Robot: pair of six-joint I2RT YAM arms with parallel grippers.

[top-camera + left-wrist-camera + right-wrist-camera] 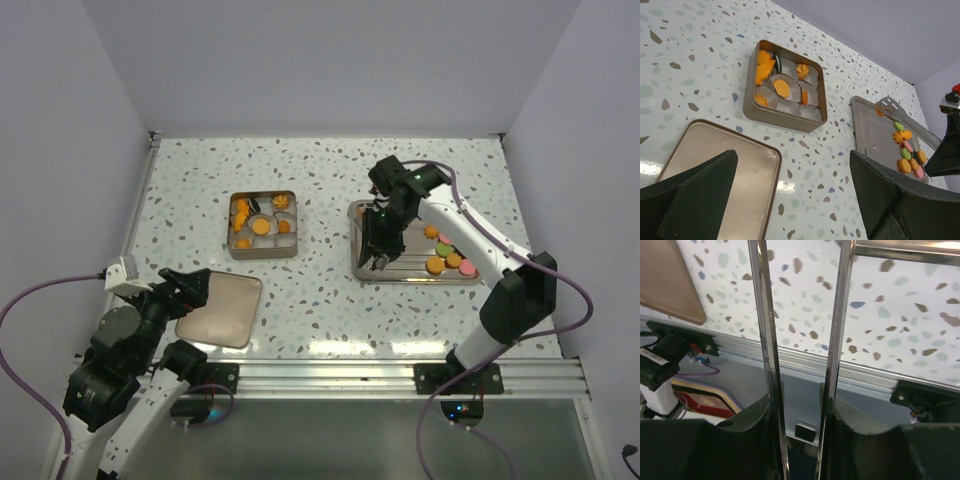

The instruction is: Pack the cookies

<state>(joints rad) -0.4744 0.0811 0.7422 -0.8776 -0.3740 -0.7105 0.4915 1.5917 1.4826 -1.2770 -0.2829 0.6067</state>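
See cookies [445, 255] loose in a short row on the right half of tray [400, 272], mostly orange with some pink and green. See a few more orange ones already in paper cups inside tin [236, 250], at 9 o'clock from the tray and apart from it.

Key relation, top view: put the loose row at 3 o'clock from right gripper [378, 250], near but not touching. Read the row's long axis as roughly 10 to 4. Judge the right arm clearly nearer, with the left well apart at 8 o'clock.

Read the right fingers as clamped on the two chrome rods of spatula [767, 340], which run straight out from the wrist. Find the slotted blade [887, 105] low over the far-left end of the tray, at about 11 o'clock from the row in the left wrist view. Spot an orange bit just beside the blade; cannot tell if on it or under it.

Pose: right arm reaches forward and folds down over the tray's left end, wrist pitched steeply.

Read left gripper [790, 200] as spread wide and holding nothing. Place it over the far-left corner of lid [220, 308], arm tucked low near its base.

Judge next move: carry an orange cookie toward 9 o'clock to the tin and let it go.
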